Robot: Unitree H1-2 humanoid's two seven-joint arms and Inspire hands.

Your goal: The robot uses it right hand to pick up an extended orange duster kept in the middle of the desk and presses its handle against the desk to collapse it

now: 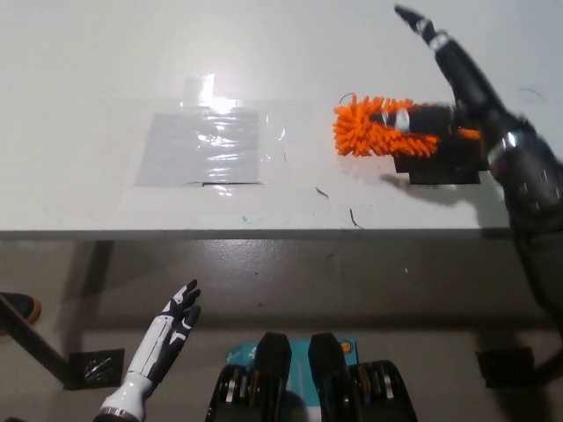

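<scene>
On the desk (106, 70), right of centre, the orange duster (374, 127) lay flat. The right hand (444, 75) was over it, fingers spread, holding nothing. Pick-up not yet achieved; the hand was rising away from the duster. The left hand (176, 318) rested low, released.

1. Looks like a lab or test room, not a home.
2. Plain white desk (106, 53), bare but for marks: a clear plastic sheet (211, 145) taped flat near the middle, a black square marker (440, 167) to the right.
3. Small scuffs and pen strokes near the front edge.
4. Bare grey-brown floor (352, 281) below, with black desk feet (88, 367) at near left and near right.
</scene>
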